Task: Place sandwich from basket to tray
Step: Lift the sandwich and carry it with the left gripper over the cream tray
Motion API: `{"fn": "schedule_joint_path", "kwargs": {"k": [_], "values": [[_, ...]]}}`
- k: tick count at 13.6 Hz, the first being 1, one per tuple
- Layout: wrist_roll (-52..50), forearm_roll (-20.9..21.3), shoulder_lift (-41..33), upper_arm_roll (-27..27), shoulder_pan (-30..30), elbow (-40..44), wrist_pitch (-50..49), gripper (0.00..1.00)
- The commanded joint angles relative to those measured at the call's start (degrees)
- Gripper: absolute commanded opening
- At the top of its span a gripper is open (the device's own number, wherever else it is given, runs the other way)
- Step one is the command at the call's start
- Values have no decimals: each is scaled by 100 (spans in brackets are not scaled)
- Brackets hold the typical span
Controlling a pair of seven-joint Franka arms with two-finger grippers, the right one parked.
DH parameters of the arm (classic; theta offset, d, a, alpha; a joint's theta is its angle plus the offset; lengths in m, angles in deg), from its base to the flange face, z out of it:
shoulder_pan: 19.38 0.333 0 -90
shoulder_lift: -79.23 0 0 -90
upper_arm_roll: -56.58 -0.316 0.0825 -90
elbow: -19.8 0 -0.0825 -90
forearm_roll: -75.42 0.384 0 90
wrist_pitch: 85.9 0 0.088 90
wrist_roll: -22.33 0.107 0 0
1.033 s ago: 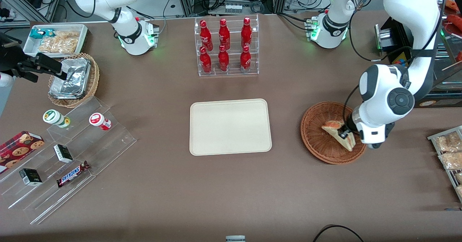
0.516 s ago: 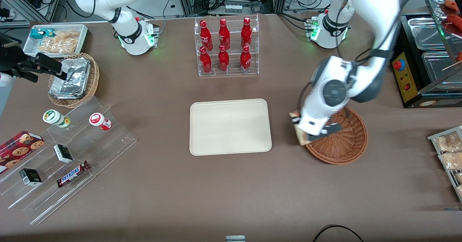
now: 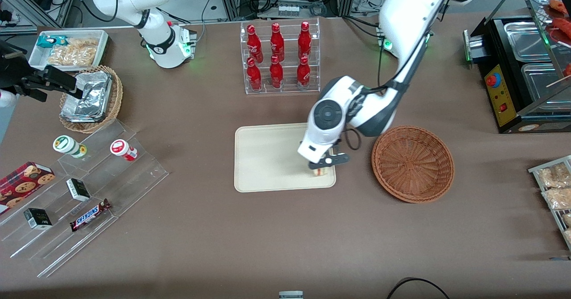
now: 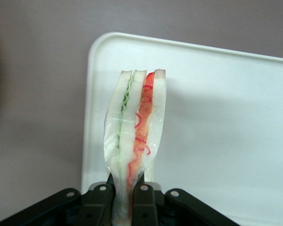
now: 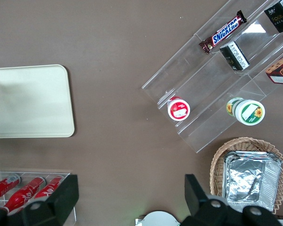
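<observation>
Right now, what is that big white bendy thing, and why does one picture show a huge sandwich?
The white bendy thing is a robot arm. At its end is a gripper with two fingers, like a pincher. One picture looks down at the whole table from in front. The close-up comes from a small camera on the arm's wrist, so the sandwich looks huge there. The gripper is shut on the sandwich, which hangs wrapped in clear film over the cream tray, near one corner. I cannot tell if it touches the tray yet. The round brown basket beside the tray has nothing in it now. On the table there are also red bottles in a clear rack, farther from the front camera than the tray.
</observation>
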Motion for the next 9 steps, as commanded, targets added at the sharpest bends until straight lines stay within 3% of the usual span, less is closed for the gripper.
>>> {"fn": "schedule_joint_path", "kwargs": {"k": [1, 4, 9], "values": [[-216, 47, 315, -48, -191, 525, -134, 10], [-410, 38, 623, -39, -437, 920, -99, 10], [-427, 29, 816, -39, -753, 903, 339, 11]]}}
